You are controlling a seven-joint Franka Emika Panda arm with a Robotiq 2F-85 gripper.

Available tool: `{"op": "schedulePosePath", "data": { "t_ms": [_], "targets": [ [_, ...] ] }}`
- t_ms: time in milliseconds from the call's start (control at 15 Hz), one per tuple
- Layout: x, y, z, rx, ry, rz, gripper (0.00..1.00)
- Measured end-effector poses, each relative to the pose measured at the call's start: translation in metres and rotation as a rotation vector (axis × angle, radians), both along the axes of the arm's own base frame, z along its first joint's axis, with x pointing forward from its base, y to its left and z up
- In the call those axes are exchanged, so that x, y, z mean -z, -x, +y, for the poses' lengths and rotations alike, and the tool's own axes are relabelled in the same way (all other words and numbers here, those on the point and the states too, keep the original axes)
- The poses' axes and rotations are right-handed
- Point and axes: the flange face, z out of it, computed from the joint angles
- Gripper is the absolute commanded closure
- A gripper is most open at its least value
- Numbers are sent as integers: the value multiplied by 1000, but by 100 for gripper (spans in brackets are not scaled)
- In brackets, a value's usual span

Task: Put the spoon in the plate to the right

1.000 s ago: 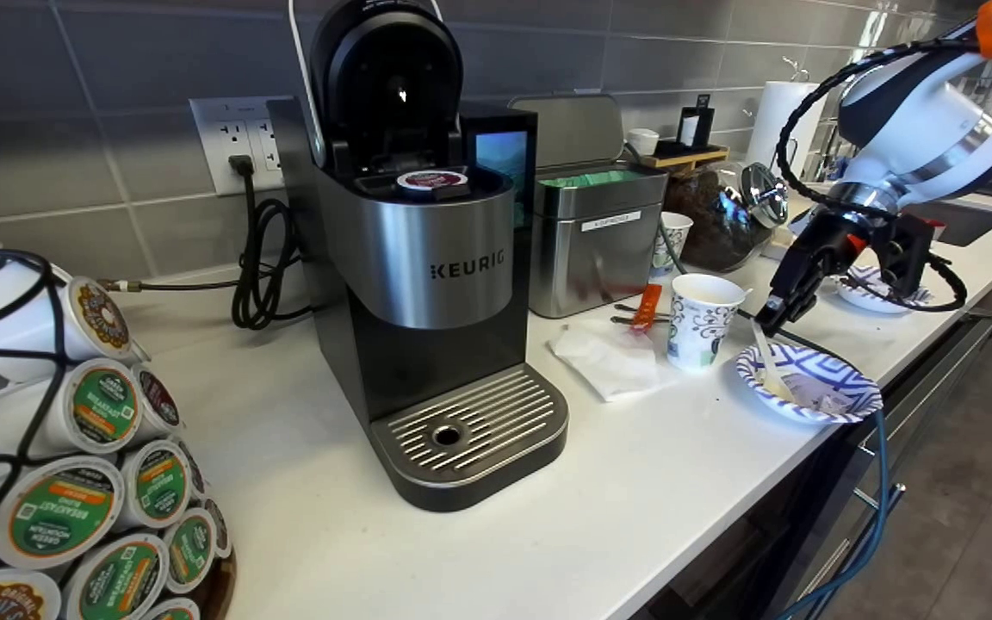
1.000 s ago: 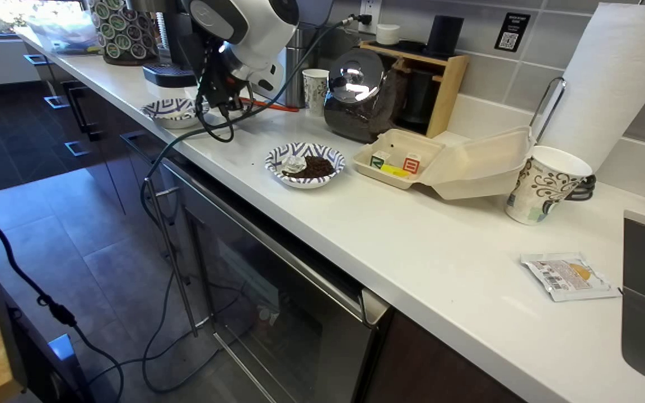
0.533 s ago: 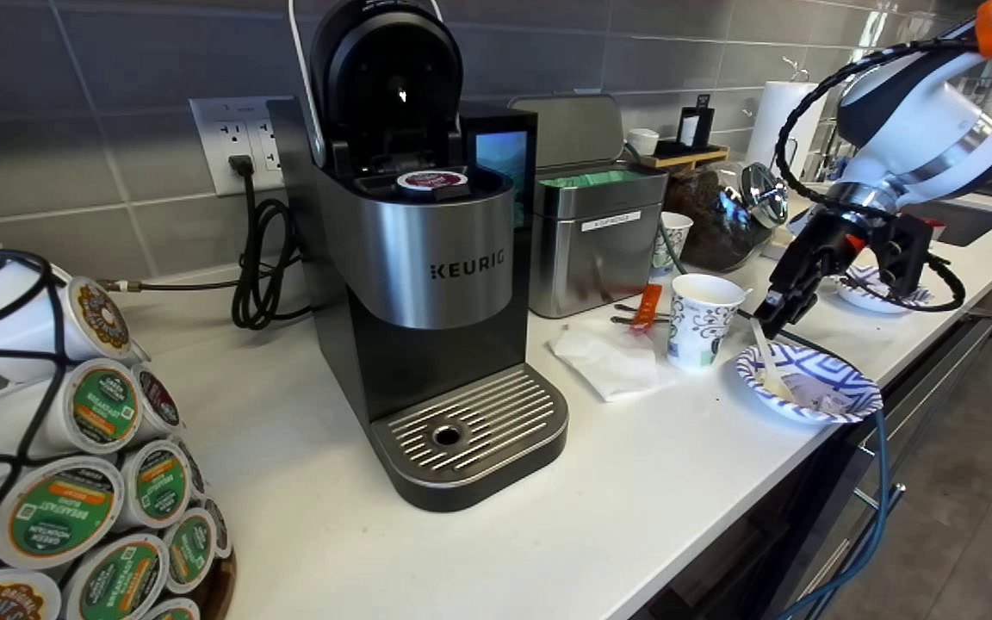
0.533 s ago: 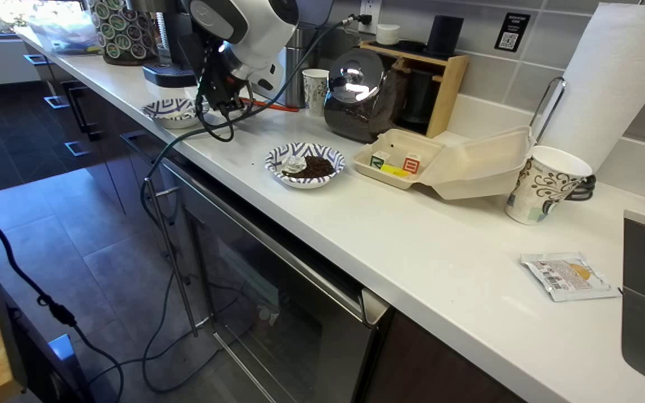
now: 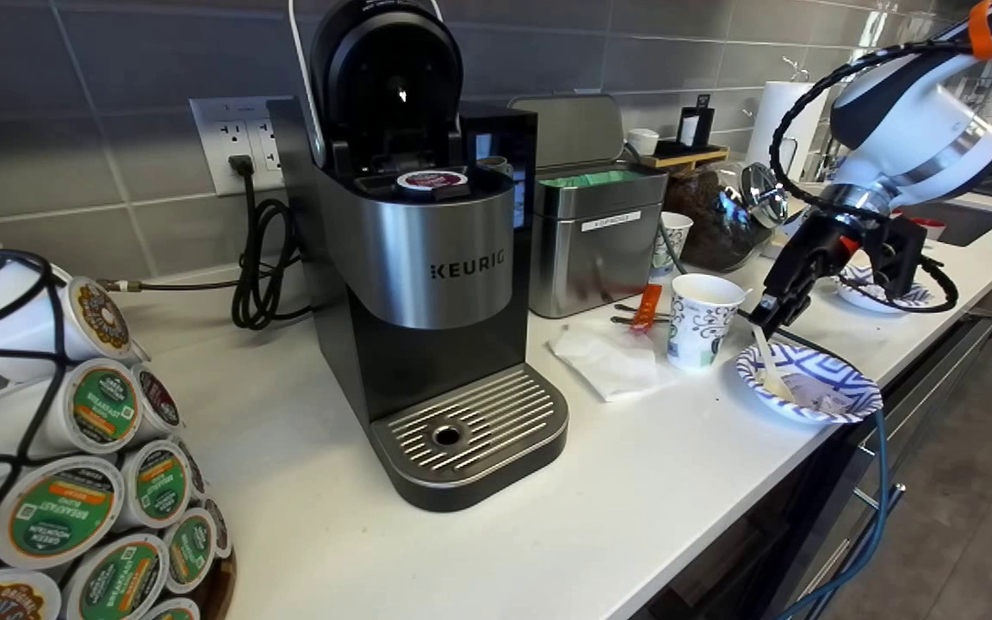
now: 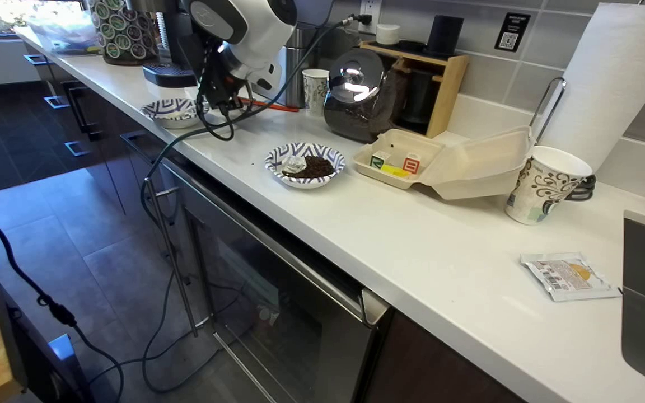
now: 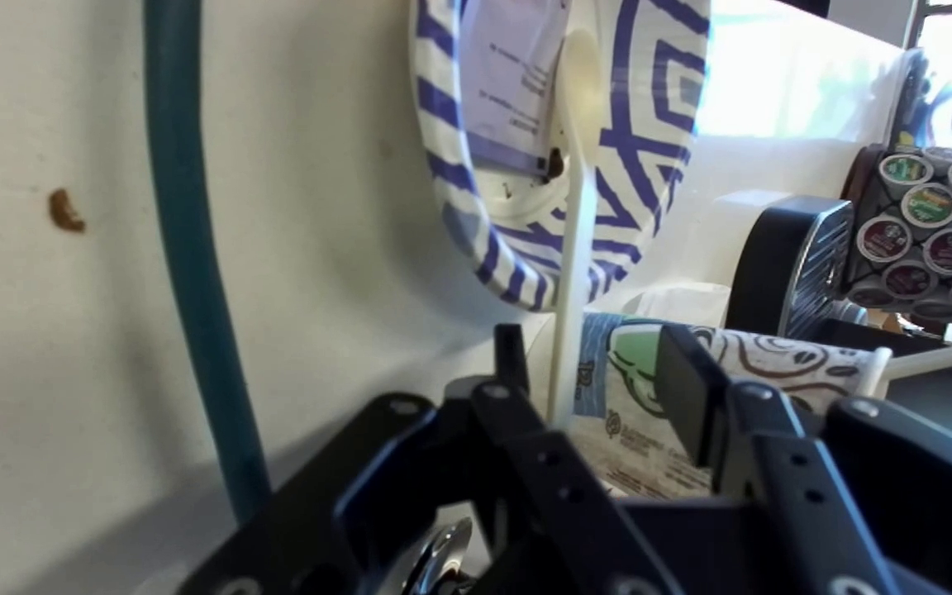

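A pale spoon [image 5: 763,343] leans in the nearer blue-patterned plate [image 5: 839,366], its handle rising over the rim. It also shows in the wrist view [image 7: 579,207], with that plate [image 7: 662,107] holding a packet. My gripper [image 5: 768,323] is at the handle's upper end. In the wrist view my gripper [image 7: 592,355] is open, with the handle between its fingers, closer to the left finger. Whether they touch I cannot tell. The plate to the right [image 5: 861,297], partly behind the gripper's cable, also shows in an exterior view [image 6: 300,149], with dark grounds and foil in it.
A paper cup [image 5: 703,323] stands beside the spoon's plate and behind the fingers in the wrist view [image 7: 641,364]. A blue-green cable [image 7: 187,207] crosses the counter. A coffee maker [image 5: 427,258] and a takeaway box [image 6: 401,157] stand on the counter. The counter's front edge is close.
The arm and gripper have shifted slightly to the left in an exterior view. The spoon and both plates have not visibly moved.
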Motion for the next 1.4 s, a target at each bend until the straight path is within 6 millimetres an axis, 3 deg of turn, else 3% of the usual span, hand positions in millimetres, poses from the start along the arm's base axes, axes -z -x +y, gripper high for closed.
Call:
{"op": "schedulePosePath", "data": {
  "t_ms": [67, 267, 600, 867, 1400],
  "targets": [
    [1, 0, 1, -2, 0, 2, 76],
    [4, -1, 4, -7, 0, 5, 99],
    [1, -3, 2, -5, 2, -6, 99],
    [-19, -7, -7, 17, -5, -55, 99],
    [-72, 4, -60, 190, -66, -189, 99]
  ]
}}
